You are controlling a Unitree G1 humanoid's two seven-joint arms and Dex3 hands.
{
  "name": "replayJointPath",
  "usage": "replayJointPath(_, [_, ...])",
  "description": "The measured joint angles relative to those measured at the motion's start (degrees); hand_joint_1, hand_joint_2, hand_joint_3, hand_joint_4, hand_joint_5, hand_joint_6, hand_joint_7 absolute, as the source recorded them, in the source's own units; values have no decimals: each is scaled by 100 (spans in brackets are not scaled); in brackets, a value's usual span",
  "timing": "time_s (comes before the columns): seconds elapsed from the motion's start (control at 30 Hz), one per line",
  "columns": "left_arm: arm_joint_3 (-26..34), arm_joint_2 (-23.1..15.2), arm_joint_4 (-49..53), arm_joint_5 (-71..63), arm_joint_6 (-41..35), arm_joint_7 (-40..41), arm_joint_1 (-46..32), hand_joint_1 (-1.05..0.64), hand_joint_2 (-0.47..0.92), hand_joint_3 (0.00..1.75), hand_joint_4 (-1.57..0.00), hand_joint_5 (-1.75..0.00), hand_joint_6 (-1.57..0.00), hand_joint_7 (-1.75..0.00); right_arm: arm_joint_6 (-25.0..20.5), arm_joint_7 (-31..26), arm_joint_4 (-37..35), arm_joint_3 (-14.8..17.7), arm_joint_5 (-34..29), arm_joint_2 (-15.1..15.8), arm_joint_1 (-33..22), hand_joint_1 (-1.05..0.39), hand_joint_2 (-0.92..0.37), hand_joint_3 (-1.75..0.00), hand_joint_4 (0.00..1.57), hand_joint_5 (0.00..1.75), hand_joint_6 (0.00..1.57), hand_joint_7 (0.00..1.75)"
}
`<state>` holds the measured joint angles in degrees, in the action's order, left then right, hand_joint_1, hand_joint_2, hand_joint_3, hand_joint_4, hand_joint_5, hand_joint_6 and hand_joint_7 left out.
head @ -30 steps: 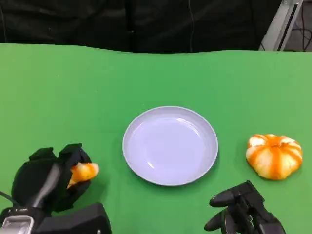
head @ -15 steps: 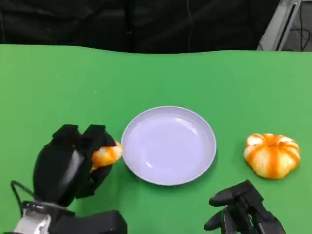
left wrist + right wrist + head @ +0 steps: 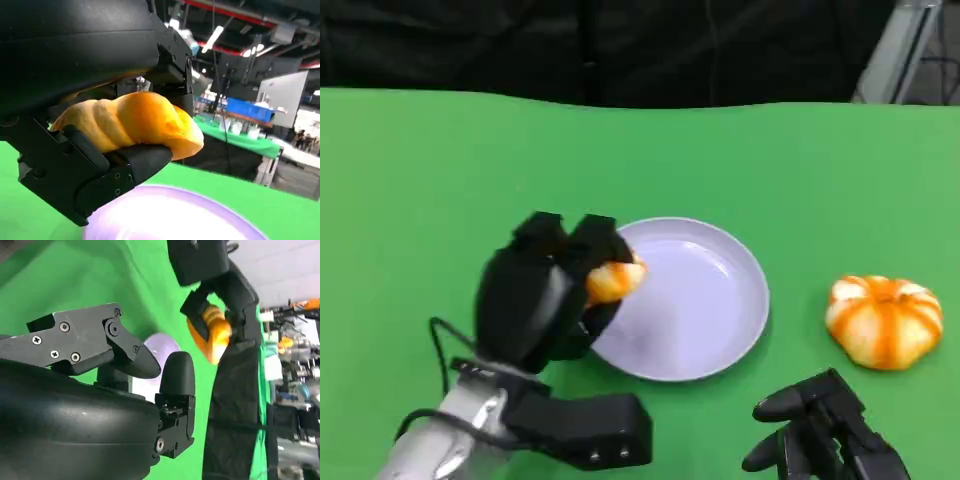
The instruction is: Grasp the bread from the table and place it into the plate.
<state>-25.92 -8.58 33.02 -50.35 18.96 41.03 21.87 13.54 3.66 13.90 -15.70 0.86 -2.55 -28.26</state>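
The left hand is gripping the bread, a small orange-gold twisted roll, fingers closing around it; it is hanging over the nine o'clock rim of the pale lilac plate on the green bench; the right hand is resting at five o'clock, holding nothing, fingers loosely parted; a striped orange pumpkin-shaped bun is lying at three o'clock, well apart from the plate.
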Motion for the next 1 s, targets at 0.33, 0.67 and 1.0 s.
replayJointPath(0.33, [-385,274,499,230,0,-1196,710,-44,86,39,-9,-82,-20,-53,9,-13,0,-55,-11,-4,-23,-26,-92,-100,21,175,10,175])
replayJointPath(0.67, [-542,132,-180,302,-998,-3177,661,-86,92,48,0,-1,0,-6,9,-15,3,-59,-20,-4,-31,-27,-92,-99,22,175,10,175])
replayJointPath(1.0, [-558,-221,-925,495,-1415,-4413,494,-96,92,56,0,0,0,0,-9,-55,47,-80,-20,-9,-119,-27,-92,-97,20,175,10,175])
